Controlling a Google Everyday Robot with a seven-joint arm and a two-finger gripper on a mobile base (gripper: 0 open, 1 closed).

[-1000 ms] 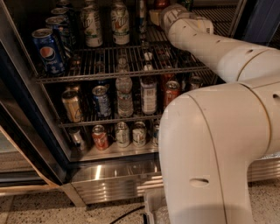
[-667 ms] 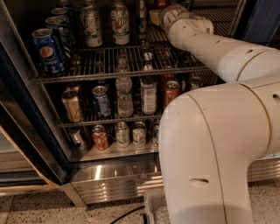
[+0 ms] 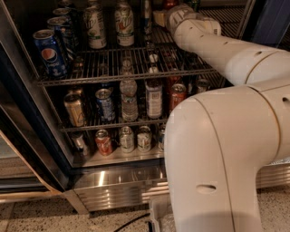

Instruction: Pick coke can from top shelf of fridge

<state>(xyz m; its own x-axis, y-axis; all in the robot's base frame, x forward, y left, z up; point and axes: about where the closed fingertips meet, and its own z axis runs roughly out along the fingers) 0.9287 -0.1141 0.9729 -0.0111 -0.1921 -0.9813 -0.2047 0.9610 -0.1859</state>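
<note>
- The gripper (image 3: 173, 10) is deep inside the fridge (image 3: 27, 136), over the back right part of the top shelf (image 3: 104, 63) and at the upper edge of the view. The white wrist hides it, so I cannot tell whether it is apart, together or clamped on anything.
- The coke can (image 3: 169, 3) shows only as a sliver of deep red just beside the gripper, near the shelf's back edge. The rest is cut off, and I cannot tell whether the two touch.
- The white arm (image 3: 235, 56) runs from the gripper across the shelf's right end to the bulky robot body (image 3: 217, 158) in front of the fridge's right side.
- Two green-and-white cans (image 3: 95, 27) stand upright towards the back of the shelf, left of centre.
- A blue Pepsi can (image 3: 47, 52) stands at the front left corner, with more cans lined up behind it.
- The racks below hold further upright cans and a clear bottle (image 3: 129, 99).
- A stainless base panel (image 3: 118, 179) runs along the bottom.
</note>
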